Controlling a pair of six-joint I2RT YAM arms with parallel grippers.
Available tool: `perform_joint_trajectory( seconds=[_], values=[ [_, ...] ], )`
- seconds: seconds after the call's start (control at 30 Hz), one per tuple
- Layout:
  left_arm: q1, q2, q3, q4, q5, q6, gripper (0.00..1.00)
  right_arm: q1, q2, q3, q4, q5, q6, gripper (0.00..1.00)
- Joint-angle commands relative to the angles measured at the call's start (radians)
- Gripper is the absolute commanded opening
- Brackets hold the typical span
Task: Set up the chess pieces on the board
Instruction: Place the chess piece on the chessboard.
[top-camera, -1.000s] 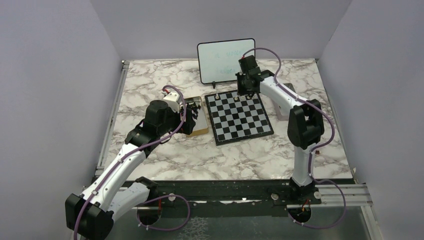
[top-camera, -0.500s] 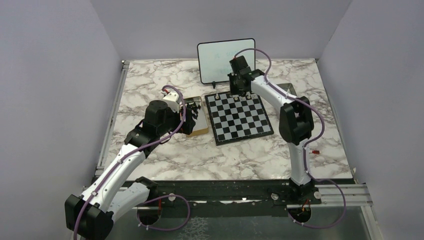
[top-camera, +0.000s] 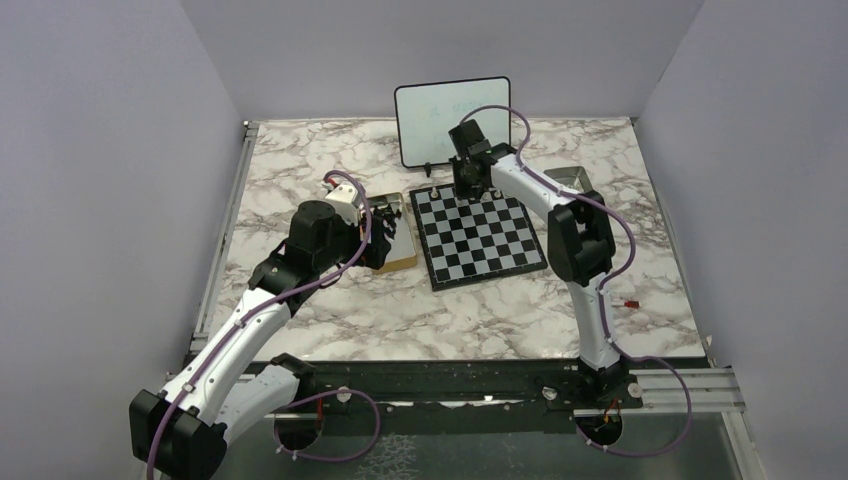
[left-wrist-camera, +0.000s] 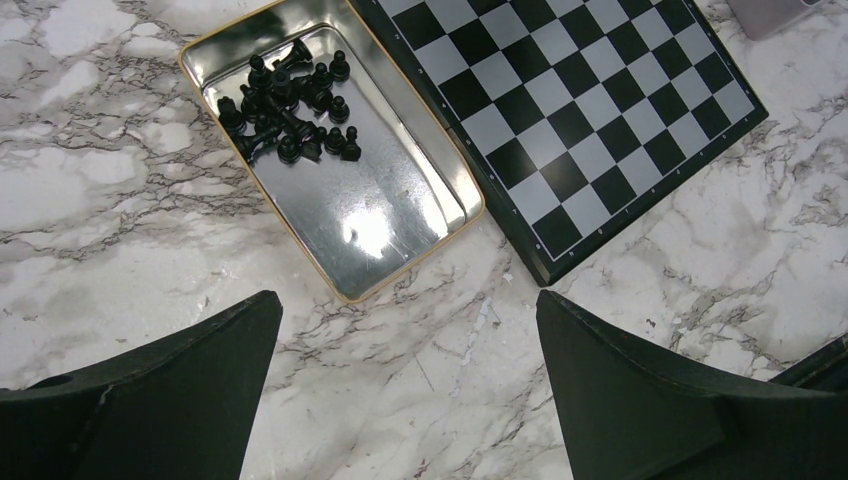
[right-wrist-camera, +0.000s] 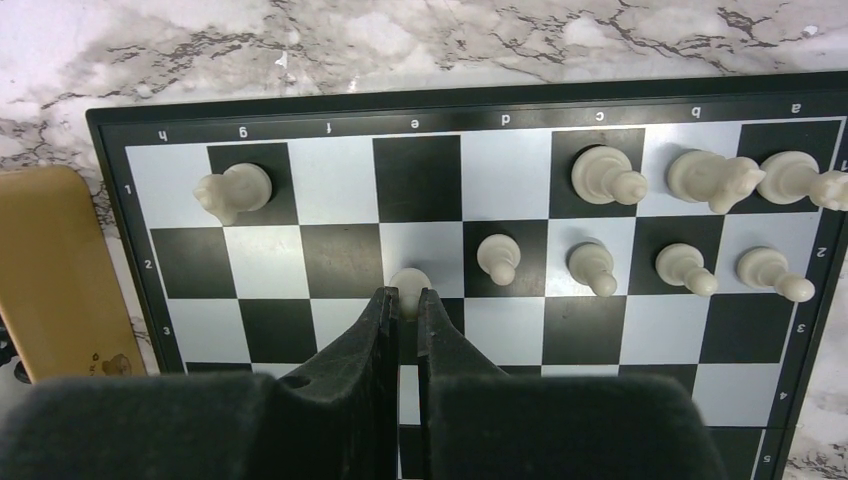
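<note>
Pawn (right-wrist-camera: 408, 282) in right pincer (right-wrist-camera: 407, 298) pale ivory; board (right-wrist-camera: 330, 180) black-grey checked.

We see soft, even light from above, and shadows stay faint. In the left wrist view a white glare patch sits on the metal tin (left-wrist-camera: 405, 185) floor. In the right wrist view the pale chess pieces (right-wrist-camera: 590, 262) look slightly washed out.
</note>
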Motion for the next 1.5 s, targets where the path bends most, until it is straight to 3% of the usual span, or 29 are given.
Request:
perform_joint_trajectory(
  seconds=[0.0,0.6,1.47],
  values=[
    [-0.004,-0.016,-0.001,0.013,-0.005,0.014,0.99,0.006,0.030,0.046,-0.032,0.052,0.002,0.11],
    [-0.004,-0.020,-0.001,0.013,-0.006,0.014,0.99,0.006,0.063,0.077,-0.051,0.046,-0.001,0.13],
    [-0.004,-0.029,-0.004,0.012,-0.007,0.013,0.99,0.006,0.031,0.123,-0.090,0.017,-0.019,0.27]
  ],
)
